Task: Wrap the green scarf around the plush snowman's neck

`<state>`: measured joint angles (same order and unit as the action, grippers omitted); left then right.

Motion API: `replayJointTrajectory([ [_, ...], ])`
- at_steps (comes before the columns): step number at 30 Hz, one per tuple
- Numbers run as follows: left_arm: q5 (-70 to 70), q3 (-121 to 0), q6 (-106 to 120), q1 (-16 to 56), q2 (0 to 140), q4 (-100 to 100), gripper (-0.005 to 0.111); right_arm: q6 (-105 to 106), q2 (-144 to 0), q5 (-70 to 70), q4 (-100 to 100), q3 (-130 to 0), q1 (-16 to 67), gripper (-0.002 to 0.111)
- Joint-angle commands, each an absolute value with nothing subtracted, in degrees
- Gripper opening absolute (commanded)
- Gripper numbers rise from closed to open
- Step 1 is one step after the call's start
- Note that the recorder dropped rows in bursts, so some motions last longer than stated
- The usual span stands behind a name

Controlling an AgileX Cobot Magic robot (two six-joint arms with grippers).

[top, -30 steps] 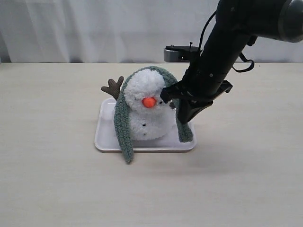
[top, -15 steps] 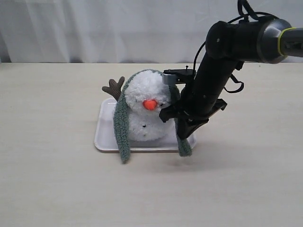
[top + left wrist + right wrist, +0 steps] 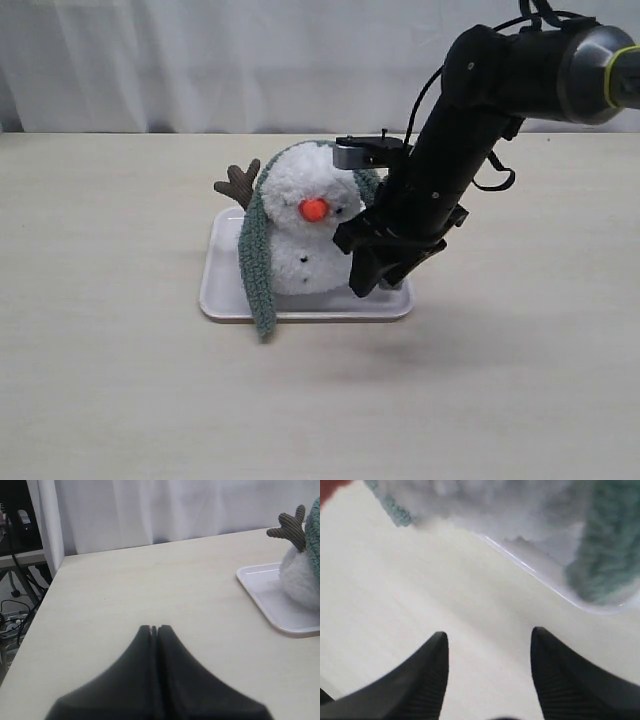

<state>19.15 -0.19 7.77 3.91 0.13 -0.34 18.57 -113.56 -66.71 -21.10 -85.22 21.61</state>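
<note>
The plush snowman (image 3: pixel 305 255) sits on a white tray (image 3: pixel 222 300). The green scarf (image 3: pixel 256 262) is draped over its head. One end hangs down its left side past the tray's front edge. The other end (image 3: pixel 605 565) lies on the tray near the rim. My right gripper (image 3: pixel 372 283) is low at the snowman's right front, hiding that end in the exterior view. In the right wrist view the right gripper (image 3: pixel 490 639) is open over bare table with nothing between its fingers. My left gripper (image 3: pixel 154 628) is shut and empty, far from the snowman (image 3: pixel 300 572).
The tray's rim (image 3: pixel 535 570) lies just ahead of the right fingers. A brown twig arm (image 3: pixel 238 184) sticks out behind the snowman's left side. A white curtain backs the table. The table's far-left edge (image 3: pixel 42 605) shows in the left wrist view.
My right arm has moved down and left, closer to the snowman's front. The scarf's right end, earlier hanging over the tray's edge, is now back on the tray behind the gripper.
</note>
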Motion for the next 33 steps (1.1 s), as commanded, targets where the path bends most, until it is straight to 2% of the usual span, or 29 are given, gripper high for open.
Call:
replayJointTrajectory([
  [1, 18.6, 0.0, 7.69, 3.74, 0.0, -0.5, 0.0, 18.5, -108.69, -67.0, -21.74, -86.57, 21.52, 0.049],
  [5, 18.6, 0.0, 7.69, 3.74, 0.0, -0.5, 0.0, 19.16, -107.0, -69.96, -20.44, -86.57, 21.52, 0.055],
  [7, 18.6, 0.0, 7.69, 3.74, 0.0, -0.5, 0.0, 17.58, -105.68, -69.96, -18.49, -86.57, 21.52, 0.052],
  [11, 18.6, 0.0, 7.69, 3.74, 0.0, -0.5, 0.0, 17.8, -101.43, -53.61, -17.02, -86.57, 21.52, 0.022],
  [13, 18.6, 0.0, 7.69, 3.74, 0.0, -0.5, 0.0, 17.98, -100.58, -45.45, -17.13, -86.57, 21.52, 0.004],
  [17, 18.6, 0.0, 7.69, 3.74, 0.0, -0.5, 0.0, 17.16, -102.73, -39.16, -17.1, -86.34, 21.52, 0.004],
  [33, 18.6, 0.0, 7.69, 3.74, 0.0, -0.5, 0.0, 16.67, -111.99, -38.43, -18.84, -86.34, 21.52, 0.004],
])
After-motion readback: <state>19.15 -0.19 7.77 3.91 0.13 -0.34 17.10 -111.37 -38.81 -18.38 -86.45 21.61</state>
